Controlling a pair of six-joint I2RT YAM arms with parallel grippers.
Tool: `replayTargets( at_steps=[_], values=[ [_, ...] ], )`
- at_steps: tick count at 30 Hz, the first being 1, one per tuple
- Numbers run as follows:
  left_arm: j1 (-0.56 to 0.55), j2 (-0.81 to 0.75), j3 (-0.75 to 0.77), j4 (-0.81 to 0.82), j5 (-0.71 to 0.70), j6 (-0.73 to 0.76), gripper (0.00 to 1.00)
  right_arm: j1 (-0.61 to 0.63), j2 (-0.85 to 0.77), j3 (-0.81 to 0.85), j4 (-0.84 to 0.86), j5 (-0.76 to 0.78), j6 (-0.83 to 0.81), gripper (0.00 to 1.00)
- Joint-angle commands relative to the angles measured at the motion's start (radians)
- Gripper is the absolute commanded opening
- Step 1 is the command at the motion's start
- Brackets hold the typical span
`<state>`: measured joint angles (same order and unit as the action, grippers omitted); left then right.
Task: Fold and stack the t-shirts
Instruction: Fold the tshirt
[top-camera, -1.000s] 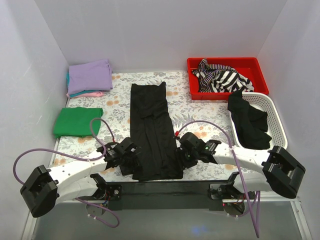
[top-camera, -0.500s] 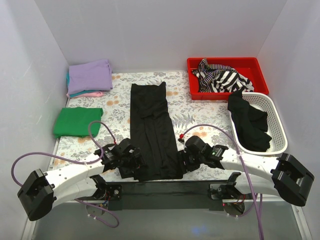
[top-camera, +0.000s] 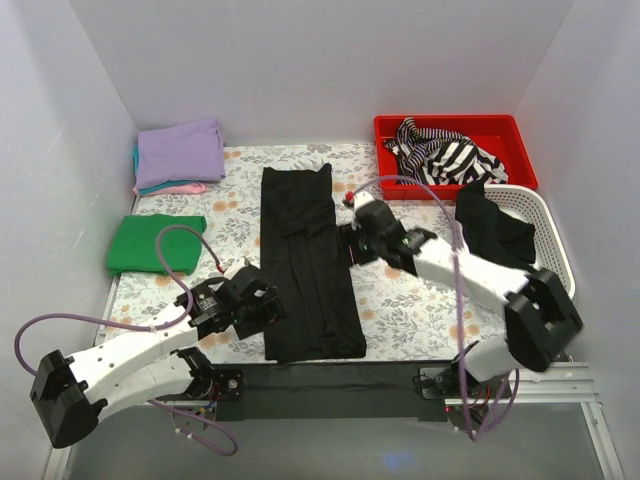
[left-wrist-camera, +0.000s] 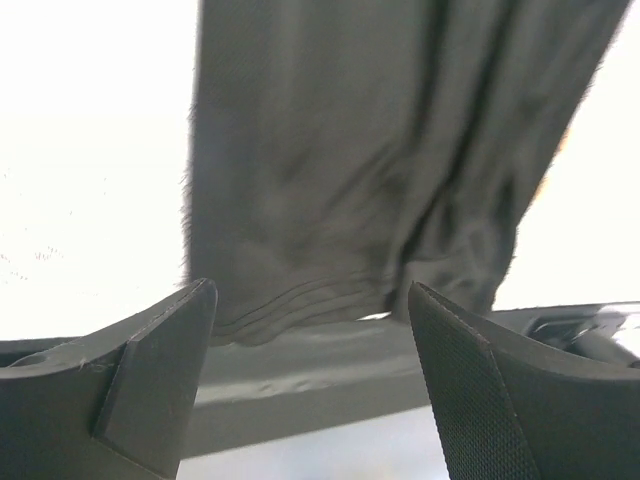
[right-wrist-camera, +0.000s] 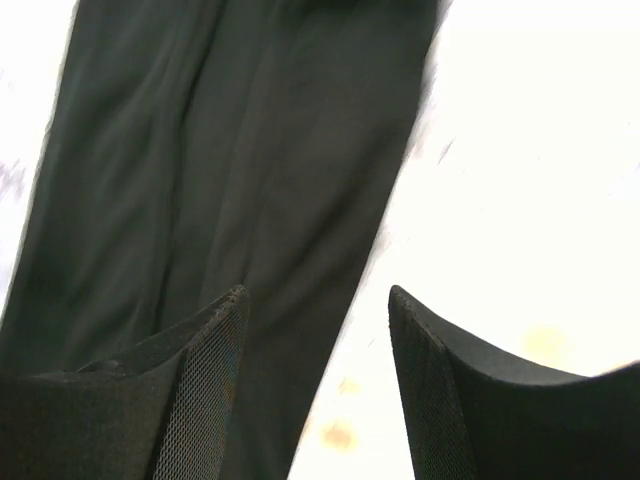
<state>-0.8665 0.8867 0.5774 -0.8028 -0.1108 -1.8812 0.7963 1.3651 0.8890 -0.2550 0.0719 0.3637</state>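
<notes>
Our left claw (top-camera: 266, 303) and right claw (top-camera: 346, 240) both gape empty beside the black t-shirt (top-camera: 303, 255), so if they pinch unevenly we risk a skewed fold.

Your right gripper (top-camera: 348, 240) has left the near hem of the long, folded black fabric t-shirt (top-camera: 300, 270) and now sits midway along its right edge. Your left gripper (top-camera: 265, 305) has risen slightly above the shirt's left edge.

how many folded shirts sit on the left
4: lavender shirt atop teal shirt and pink shirt in the far corner, green shirt alone nearer; the stack may hide more.
</notes>
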Motion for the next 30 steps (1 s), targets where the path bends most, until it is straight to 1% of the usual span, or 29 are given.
replayTargets(
  at_steps=[1,2,3,4,5,6,7,8,9,11,12,14,15,18,21,24,25,28,30],
  values=[
    [-0.003,0.021,0.081,-0.017,-0.138,0.037,0.76,-0.112,0.233,0.242,0.071,0.054,-0.172,0.65],
    [-0.003,0.04,0.09,0.006,-0.147,0.057,0.76,-0.14,0.299,0.31,0.069,0.039,-0.189,0.65],
    [-0.003,0.078,0.098,0.028,-0.151,0.091,0.76,-0.181,0.425,0.39,0.068,0.037,-0.224,0.65],
    [-0.003,0.104,0.107,0.039,-0.156,0.097,0.76,-0.199,0.487,0.46,0.066,0.034,-0.23,0.65],
    [-0.003,0.127,0.128,0.051,-0.161,0.108,0.77,-0.235,0.546,0.611,0.051,0.007,-0.239,0.65],
    [-0.003,0.145,0.136,0.051,-0.177,0.113,0.77,-0.247,0.648,0.678,0.048,-0.01,-0.255,0.65],
    [-0.003,0.178,0.142,0.051,-0.187,0.114,0.77,-0.258,0.699,0.739,0.046,-0.033,-0.256,0.65],
    [-0.002,0.182,0.142,0.062,-0.193,0.123,0.78,-0.278,0.748,0.886,0.034,-0.064,-0.262,0.65],
    [0.0,0.184,0.141,0.068,-0.205,0.128,0.78,-0.284,0.852,0.957,0.022,-0.101,-0.262,0.67],
    [0.004,0.173,0.136,0.091,-0.208,0.131,0.8,-0.295,0.971,1.147,-0.048,-0.151,-0.266,0.67],
    [0.004,0.167,0.131,0.096,-0.208,0.132,0.8,-0.299,1.084,1.321,-0.109,-0.167,-0.269,0.68],
    [0.009,0.153,0.125,0.106,-0.21,0.142,0.8,-0.302,1.202,1.445,-0.15,-0.219,-0.256,0.69],
    [0.011,0.152,0.121,0.108,-0.21,0.143,0.8,-0.304,1.221,1.49,-0.144,-0.236,-0.255,0.7],
    [0.017,0.166,0.118,0.111,-0.207,0.152,0.81,-0.304,1.238,1.457,-0.1,-0.236,-0.249,0.71],
    [0.02,0.192,0.113,0.126,-0.198,0.162,0.81,-0.304,1.249,1.429,-0.122,-0.198,-0.256,0.72],
    [0.02,0.224,0.122,0.143,-0.173,0.172,0.81,-0.302,1.227,1.365,-0.125,-0.037,-0.27,0.72],
    [0.02,0.231,0.121,0.149,-0.167,0.172,0.81,-0.302,1.223,1.343,-0.124,0.08,-0.272,0.71],
    [0.02,0.247,0.116,0.155,-0.152,0.175,0.81,-0.305,1.227,1.351,-0.119,0.237,-0.304,0.71],
    [0.02,0.247,0.104,0.165,-0.135,0.18,0.81,-0.315,1.262,1.413,-0.119,0.243,-0.331,0.71]
  ],
)
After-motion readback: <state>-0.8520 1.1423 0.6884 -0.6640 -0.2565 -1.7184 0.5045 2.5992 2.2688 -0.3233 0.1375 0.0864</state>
